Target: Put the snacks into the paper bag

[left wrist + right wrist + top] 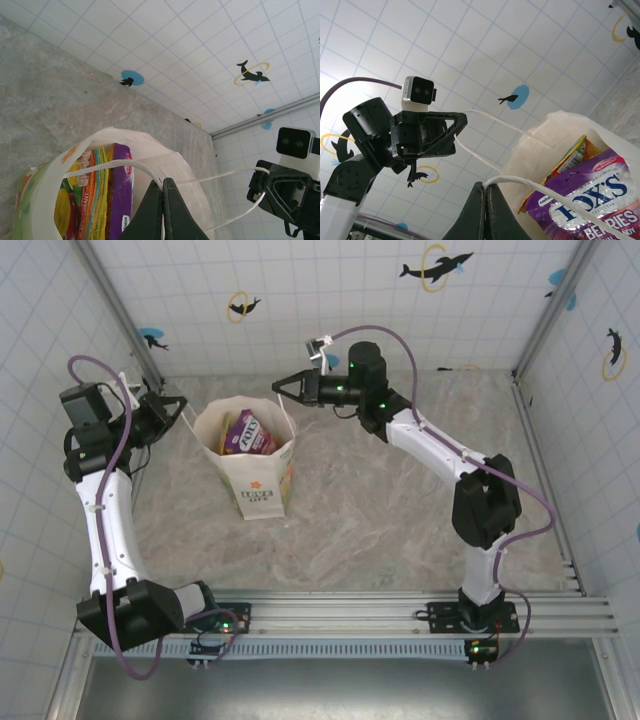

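Snacks (250,432), a purple packet uppermost, are sitting inside the paper bag (262,485), which is standing upright left of the table's (400,510) middle. Just beyond its left rim we are pinching the left handle (115,164) in our closed left gripper (183,404). Slightly farther, our right gripper (278,386) is clamping shut on the right handle (555,192).

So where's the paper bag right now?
In the top view the paper bag stands left of centre on the table, between the left gripper and the right gripper, each shut on one of its handles.
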### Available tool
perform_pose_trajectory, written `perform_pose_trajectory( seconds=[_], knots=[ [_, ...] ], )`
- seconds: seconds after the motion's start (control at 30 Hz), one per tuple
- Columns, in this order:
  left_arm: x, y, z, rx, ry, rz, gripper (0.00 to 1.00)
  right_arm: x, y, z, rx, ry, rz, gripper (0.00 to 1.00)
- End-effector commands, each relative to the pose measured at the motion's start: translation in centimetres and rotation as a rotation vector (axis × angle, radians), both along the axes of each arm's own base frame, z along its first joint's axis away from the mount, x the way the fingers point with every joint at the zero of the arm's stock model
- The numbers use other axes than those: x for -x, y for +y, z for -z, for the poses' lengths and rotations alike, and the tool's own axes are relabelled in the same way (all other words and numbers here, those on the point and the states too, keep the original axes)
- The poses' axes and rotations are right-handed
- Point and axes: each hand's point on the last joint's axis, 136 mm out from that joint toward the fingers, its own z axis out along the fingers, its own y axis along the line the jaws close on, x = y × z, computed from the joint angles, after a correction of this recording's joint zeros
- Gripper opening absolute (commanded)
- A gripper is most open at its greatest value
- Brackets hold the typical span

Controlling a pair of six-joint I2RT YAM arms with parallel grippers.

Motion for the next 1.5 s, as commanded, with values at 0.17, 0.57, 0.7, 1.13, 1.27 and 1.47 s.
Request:
perform_pose_trajectory(
  seconds=[0.17, 0.57, 0.7, 1.13, 1.27, 1.47],
  knots=[
    [0.0, -2.4, -3.8, 0.000, -0.134, 0.093, 0.00, 0.2, -3.1, -6.2, -0.092, -0.150, 0.069, 0.00],
    [-0.8, -11.3, -6.1, -0.020, -0.210, 0.280, 0.00, 0.6, -9.9, -10.3, -0.071, -0.236, 0.202, 0.00],
    [-1.1, -14.2, -6.7, -0.023, -0.230, 0.343, 0.00, 0.3, -13.4, -10.0, -0.037, -0.240, 0.284, 0.00],
    [-1.4, -23.3, -2.9, -0.011, -0.180, 0.507, 0.00, -0.9, -22.6, -2.3, 0.081, -0.095, 0.465, 0.00],
    [-1.3, -24.3, -1.2, -0.015, -0.141, 0.525, 0.00, -0.9, -23.9, 0.2, 0.095, -0.048, 0.490, 0.00],
    [-1.5, -24.2, -2.5, -0.037, -0.179, 0.517, 0.19, -0.9, -24.7, -1.1, 0.097, -0.079, 0.512, 0.09]
  ],
)
